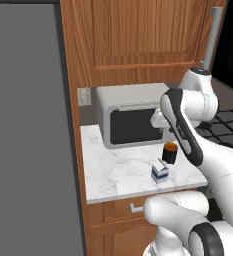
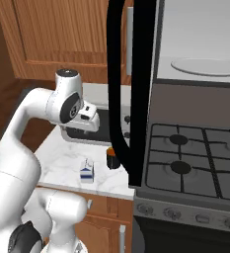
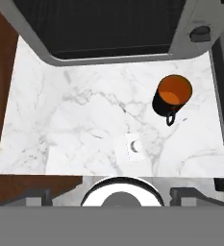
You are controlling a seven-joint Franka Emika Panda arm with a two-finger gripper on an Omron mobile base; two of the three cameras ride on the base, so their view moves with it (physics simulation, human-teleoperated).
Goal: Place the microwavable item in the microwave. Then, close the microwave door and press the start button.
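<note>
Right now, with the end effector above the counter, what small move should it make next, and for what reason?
Probably shift the open end effector sideways until it is over the black cup, then lower it. In the hand view the cup stands upright and free on the marble counter, off to one side of the end effector, and nothing is held. The milk carton lies closer, so the move should pass it.

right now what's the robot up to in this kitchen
The white arm holds its open pincer above the marble counter, holding nothing. The black cup with the orange inside stands upright beside the milk carton, in front of the microwave. The microwave door is shut, and the cup is not yet inside.
</note>
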